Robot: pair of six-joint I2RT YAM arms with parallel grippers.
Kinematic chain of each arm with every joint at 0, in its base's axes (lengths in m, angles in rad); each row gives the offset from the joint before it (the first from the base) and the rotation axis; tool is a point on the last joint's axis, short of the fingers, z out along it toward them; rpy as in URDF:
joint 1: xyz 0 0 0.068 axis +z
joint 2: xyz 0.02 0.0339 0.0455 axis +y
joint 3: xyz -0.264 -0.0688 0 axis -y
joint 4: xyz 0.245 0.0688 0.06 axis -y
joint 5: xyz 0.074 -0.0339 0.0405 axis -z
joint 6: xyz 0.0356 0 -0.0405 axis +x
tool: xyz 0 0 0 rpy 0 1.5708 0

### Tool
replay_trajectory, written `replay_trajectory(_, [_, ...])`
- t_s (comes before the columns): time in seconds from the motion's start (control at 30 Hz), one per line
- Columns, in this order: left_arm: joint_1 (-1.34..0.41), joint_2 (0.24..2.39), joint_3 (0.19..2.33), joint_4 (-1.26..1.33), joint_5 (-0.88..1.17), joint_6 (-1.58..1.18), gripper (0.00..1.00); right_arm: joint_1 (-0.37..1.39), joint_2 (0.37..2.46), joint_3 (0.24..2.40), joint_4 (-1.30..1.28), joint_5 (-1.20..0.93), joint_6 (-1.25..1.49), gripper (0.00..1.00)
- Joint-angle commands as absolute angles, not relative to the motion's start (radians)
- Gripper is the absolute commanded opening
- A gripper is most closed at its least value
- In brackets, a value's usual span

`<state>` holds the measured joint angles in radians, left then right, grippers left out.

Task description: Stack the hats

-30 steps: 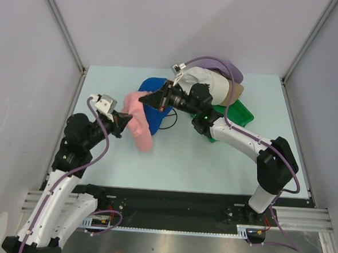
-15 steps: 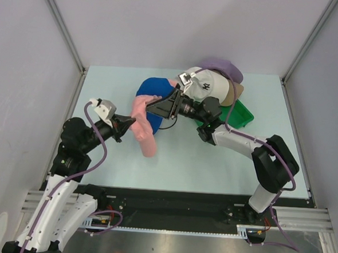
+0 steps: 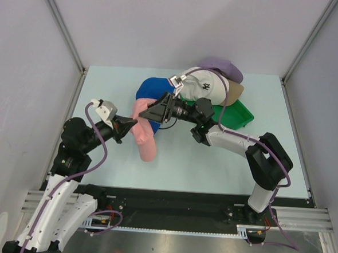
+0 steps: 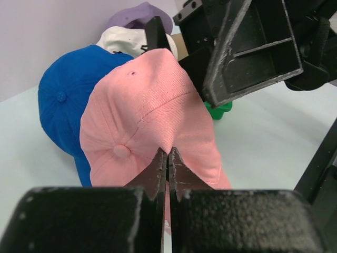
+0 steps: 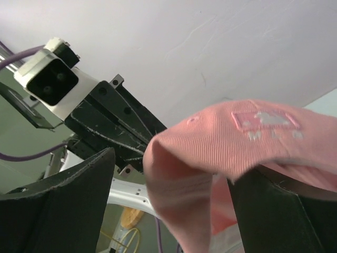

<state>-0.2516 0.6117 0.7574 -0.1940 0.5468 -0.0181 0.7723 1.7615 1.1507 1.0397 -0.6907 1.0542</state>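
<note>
The pink hat (image 3: 144, 137) is held up above the table with its crown lifted; my left gripper (image 3: 130, 124) is shut on a fold of its crown (image 4: 152, 113). My right gripper (image 3: 145, 115) stands open, its fingers (image 5: 68, 200) on either side of the pink hat's (image 5: 231, 137) edge without pinching it. The blue hat (image 3: 154, 88) lies just behind the pink one and shows at the left in the left wrist view (image 4: 60, 100). The white hat (image 3: 207, 86) sits over the tan hat (image 3: 235, 94) and the lavender hat (image 3: 223, 67) at the back right.
A green tray (image 3: 238, 114) lies under the right arm's forearm, beside the pile of hats. A thin black wire frame (image 3: 169, 124) pokes out below the right gripper. Metal posts and grey walls close in the table on both sides.
My right gripper has opened and let go of the pink hat. The hat has dropped lower and toward the left gripper, which still pinches it. The right arm has shifted a little back.
</note>
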Motion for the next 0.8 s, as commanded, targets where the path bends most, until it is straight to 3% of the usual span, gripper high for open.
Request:
replay_trajectory(0.0, [-0.245,0.603,0.756,-0.117,0.621,-0.011,0.00,0.799,1.746,1.233,0.936,-0.678,0.910,0.87])
replay_trajectory(0.1, [-0.245,0.612,0.759,-0.127,0.580,-0.011,0.00,0.801,1.735,1.236,0.949,-0.692,0.914,0.63])
replay_trajectory(0.13, [-0.245,0.614,0.762,-0.132,0.563,-0.011,0.00,0.801,1.727,1.218,0.954,-0.689,0.916,0.42])
replay_trajectory(0.23, [-0.245,0.632,0.778,-0.166,0.451,-0.009,0.00,0.801,1.678,1.162,0.951,-0.673,0.902,0.16])
replay_trajectory(0.4, [-0.245,0.667,0.795,-0.202,0.322,-0.014,0.00,0.790,1.557,1.068,0.904,-0.649,0.865,0.12])
replay_trajectory(0.77, [-0.244,0.661,0.799,-0.215,0.244,-0.020,0.00,0.739,1.365,0.951,0.741,-0.598,0.798,0.20])
